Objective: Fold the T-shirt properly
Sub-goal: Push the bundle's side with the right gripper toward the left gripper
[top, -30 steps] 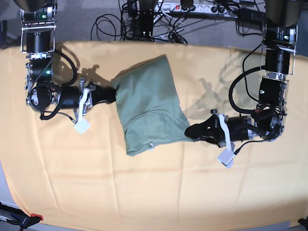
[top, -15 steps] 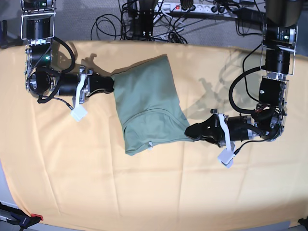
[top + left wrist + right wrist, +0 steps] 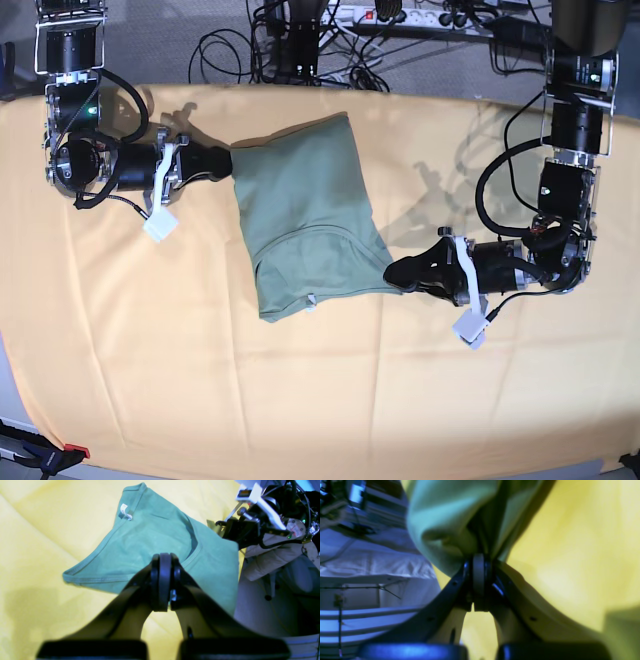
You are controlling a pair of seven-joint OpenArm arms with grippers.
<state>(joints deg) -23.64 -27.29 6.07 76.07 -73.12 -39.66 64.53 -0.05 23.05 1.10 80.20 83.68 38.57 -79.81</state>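
Observation:
The sage-green T-shirt (image 3: 305, 220) lies folded over in the middle of the yellow-orange cloth (image 3: 300, 400). Its neck edge and small pale tag (image 3: 312, 299) are toward the front. My right gripper (image 3: 226, 163) is at the shirt's far-left corner. In the right wrist view that gripper (image 3: 477, 560) is shut on bunched green fabric (image 3: 440, 512). My left gripper (image 3: 393, 272) is at the shirt's near-right corner. In the left wrist view it (image 3: 162, 557) is shut over the shirt's (image 3: 150, 535) near edge, with the tag (image 3: 124, 511) beyond it.
Black cables (image 3: 300, 40) and a power strip (image 3: 400, 15) lie on the grey floor behind the table's far edge. A red clamp (image 3: 60, 452) sits at the front-left corner. The cloth covers the whole table around the shirt.
My right gripper has moved up and to the left in the base view with the shirt's corner, drawing that side outward. The left arm and the corner at its tips have stayed put.

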